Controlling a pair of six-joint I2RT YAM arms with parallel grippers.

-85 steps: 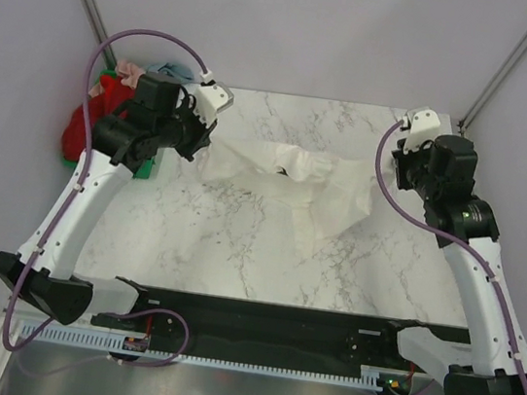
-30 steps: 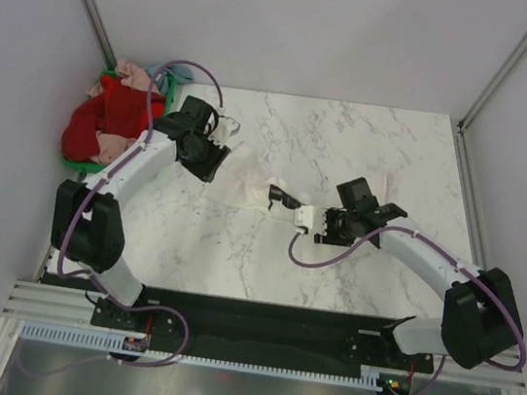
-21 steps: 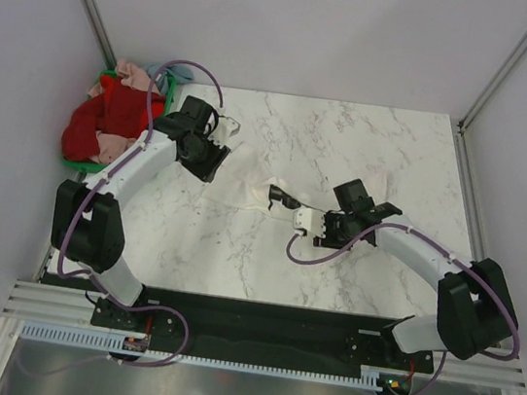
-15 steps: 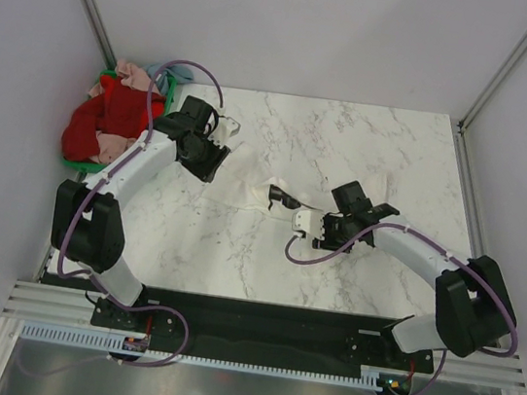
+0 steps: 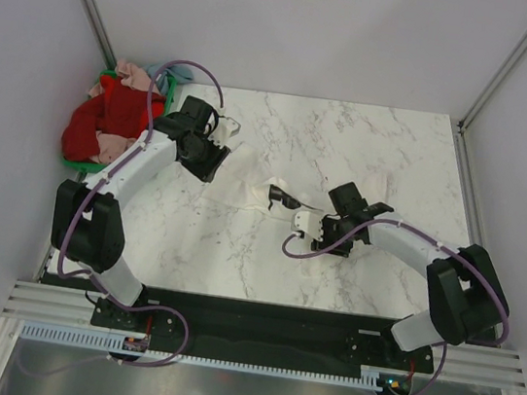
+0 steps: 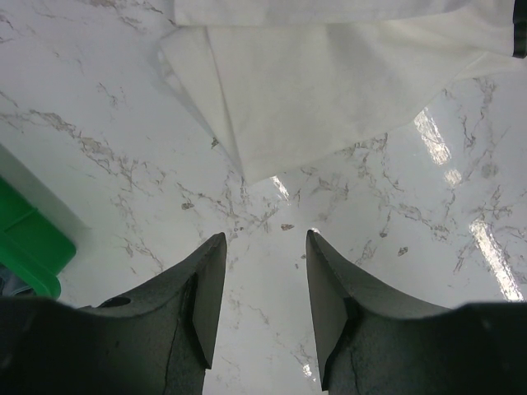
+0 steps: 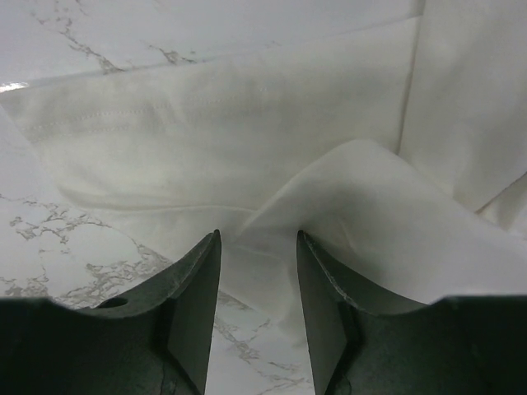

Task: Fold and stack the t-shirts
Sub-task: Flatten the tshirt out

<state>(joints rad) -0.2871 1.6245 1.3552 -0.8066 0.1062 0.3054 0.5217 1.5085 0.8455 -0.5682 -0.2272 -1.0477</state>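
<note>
A cream-white t-shirt lies rumpled and partly folded over on itself across the middle of the white marble worktop. It is spread sideways rather than laid flat. Its small black print shows near the centre of the worktop, facing up. The cloth is close in colour to the marble, so its exact outline is hard to trace from above.

The left claw sits at the shirt's end toward the left edge of the worktop. Its wrist camera shows the two fingers spread apart over bare marble, grasping nothing, with a folded edge of the shirt just beyond the fingertips.

The right claw is at the shirt's other end, just right of the centre. Its fingers are also spread apart, released, and low over the cloth. A raised fold of the shirt rises just past the fingertips and runs down into the gap between them. The fingers are not closed on it.

At the far left corner, beside the left edge of the worktop, a green crate holds a loose heap of other shirts. A red t-shirt makes up most of the heap. A pink t-shirt and a pale blue t-shirt show at its far side.
</note>
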